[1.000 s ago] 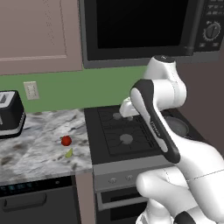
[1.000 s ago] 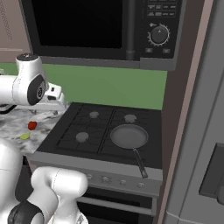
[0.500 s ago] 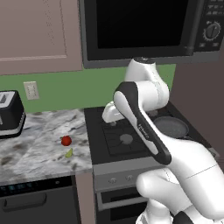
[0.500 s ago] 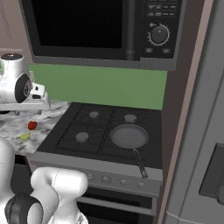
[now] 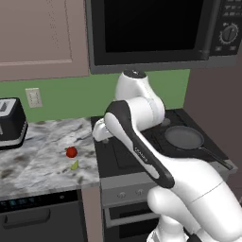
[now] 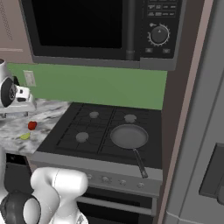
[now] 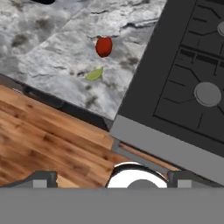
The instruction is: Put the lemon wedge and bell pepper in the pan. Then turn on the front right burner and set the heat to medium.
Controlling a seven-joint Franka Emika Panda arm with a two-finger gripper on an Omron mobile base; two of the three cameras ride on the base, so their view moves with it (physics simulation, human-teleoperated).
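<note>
the bell pepper (image 7: 103, 46) is a small glossy red ball with a dark stem, and the lemon wedge (image 7: 94, 74) a pale yellow-green sliver just beside it; both lie on the veined grey marble counter (image 7: 52, 57), near the black cooktop (image 7: 175, 83). the shallow round grey pan (image 6: 129, 136) (thin dark handle toward the front) sits on the front right burner. the gripper (image 7: 111, 177) hangs above the counter edge, jaws spread wide, holding nothing.

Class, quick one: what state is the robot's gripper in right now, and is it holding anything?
Gripper: open and holding nothing; bell pepper and lemon wedge lie on the counter.
</note>
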